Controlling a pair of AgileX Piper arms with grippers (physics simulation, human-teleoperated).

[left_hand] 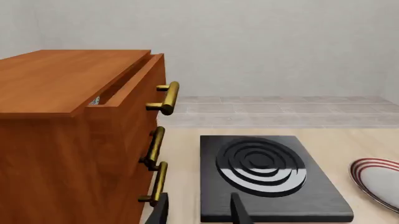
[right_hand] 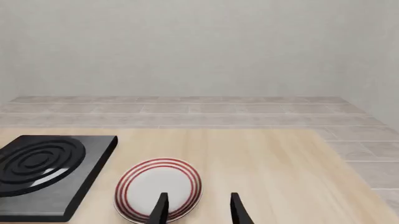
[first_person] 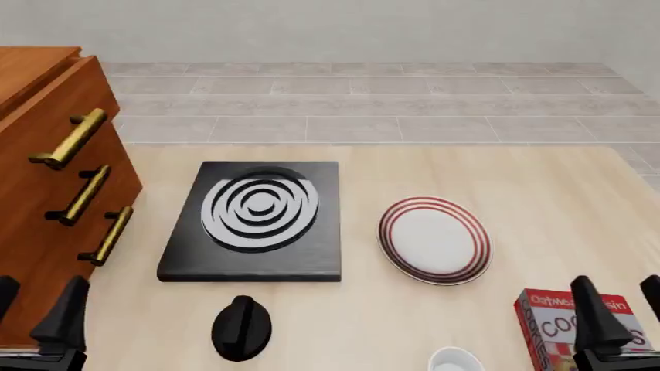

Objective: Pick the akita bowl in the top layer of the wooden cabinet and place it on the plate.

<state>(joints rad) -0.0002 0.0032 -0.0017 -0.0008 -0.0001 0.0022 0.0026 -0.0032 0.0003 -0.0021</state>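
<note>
Both grippers, left [first_person: 36, 309] and right [first_person: 624, 305], seen open, empty; white red-ringed plate [first_person: 434, 239] bare; top layer [left_hand: 134, 77] pulled ajar.

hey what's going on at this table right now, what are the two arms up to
Neither arm is holding anything. The left end effector sits open near the wooden cabinet, whose top layer is pulled slightly open; a sliver of something shows inside, too little to identify. The right end effector hangs open over the near right of the table, by a red box. The plate sits bare beside a black slab, so the bowl has not been taken out.
</note>
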